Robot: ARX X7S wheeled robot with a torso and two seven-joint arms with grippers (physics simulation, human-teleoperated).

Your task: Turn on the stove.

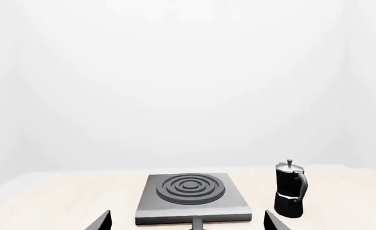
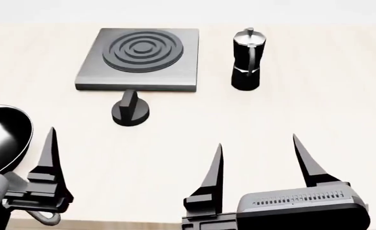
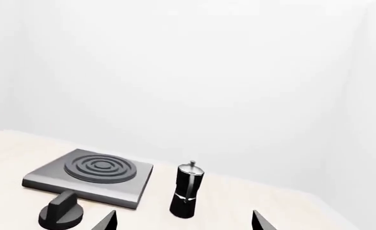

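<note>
Only the head view catches the black frying pan (image 2: 2,139), left of the flat grey brushed-metal stove (image 2: 140,60); its black ridged knob (image 2: 130,111) sits just in front. Tall black moka pot (image 2: 246,60) stands right of it. Both grippers, left (image 2: 50,160) and right (image 2: 261,158), have fingers spread wide and empty, with bare pale tabletop (image 2: 175,143) between them and the knob.

Landmark: stove (image 2: 140,60) on my table (image 2: 290,115).
Knob (image 2: 131,111): just before it.
Moka pot (image 2: 246,57): right of it.
Frying pan (image 2: 2,136): before-left, well apart.
</note>
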